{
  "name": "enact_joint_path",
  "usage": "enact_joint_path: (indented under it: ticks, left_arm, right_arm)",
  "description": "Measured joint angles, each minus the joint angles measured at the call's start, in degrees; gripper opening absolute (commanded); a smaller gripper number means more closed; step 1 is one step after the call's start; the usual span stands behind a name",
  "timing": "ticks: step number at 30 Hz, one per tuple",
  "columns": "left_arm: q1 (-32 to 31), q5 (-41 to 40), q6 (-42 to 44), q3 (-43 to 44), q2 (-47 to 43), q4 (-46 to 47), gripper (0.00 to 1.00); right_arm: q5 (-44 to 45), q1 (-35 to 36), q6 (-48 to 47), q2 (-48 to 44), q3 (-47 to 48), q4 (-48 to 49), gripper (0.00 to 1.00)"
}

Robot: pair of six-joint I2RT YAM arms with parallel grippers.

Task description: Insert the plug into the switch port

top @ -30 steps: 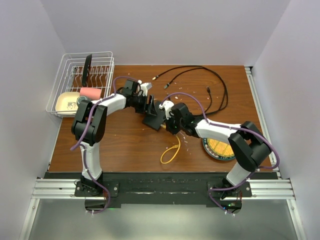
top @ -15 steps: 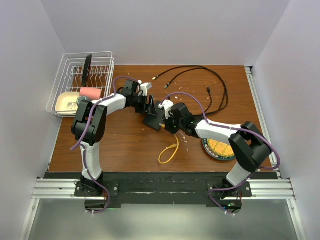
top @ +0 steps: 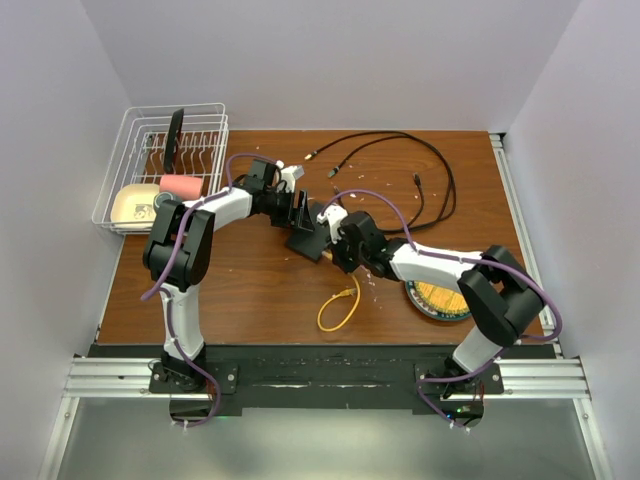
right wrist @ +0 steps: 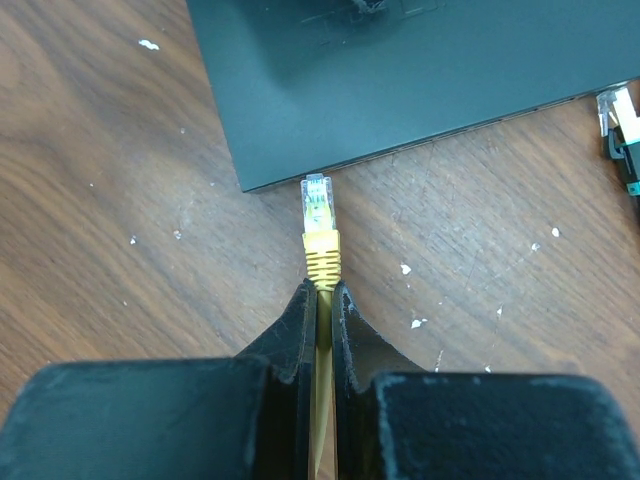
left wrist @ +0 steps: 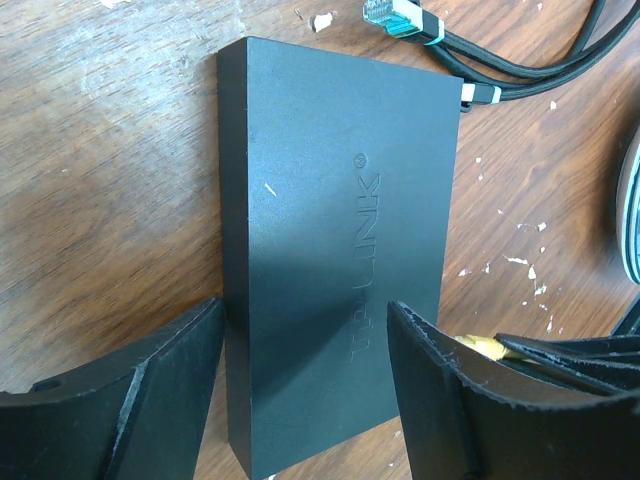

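The right gripper point(right wrist: 320, 292), clamped on the plug point(right wrist: 317, 215), should square it with a socket just ahead, then press gently; the left gripper point(left wrist: 305, 325) clasps the switch point(left wrist: 330, 180) steady.

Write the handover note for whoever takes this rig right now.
Left pincer: spread wide astride the switch; cannot tell whether it is clamped.
Right pincer: shut on the yellow cable just behind the plug.
Plug: tip at the switch's edge near a corner, its whole clear head showing, so not in.
Done: plug picked up and brought to the switch.
Left: line it up with a port (none visible from these views) and push it in.
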Motion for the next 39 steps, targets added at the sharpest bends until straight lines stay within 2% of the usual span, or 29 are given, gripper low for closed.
enact_joint_path:
  ticks: [16,39]
  left_arm:
    - [0.0,0.4,-0.4,0.0,0.0,0.0,0.70]
    - [0.0,0.5,-0.4,0.0,0.0,0.0,0.70]
  right_arm:
    - [4.9,1.4,0.0,4.3,0.8,-1.2,0.00]
    - [4.4,1.5,0.0,0.3,0.9,-0.6,0.00]
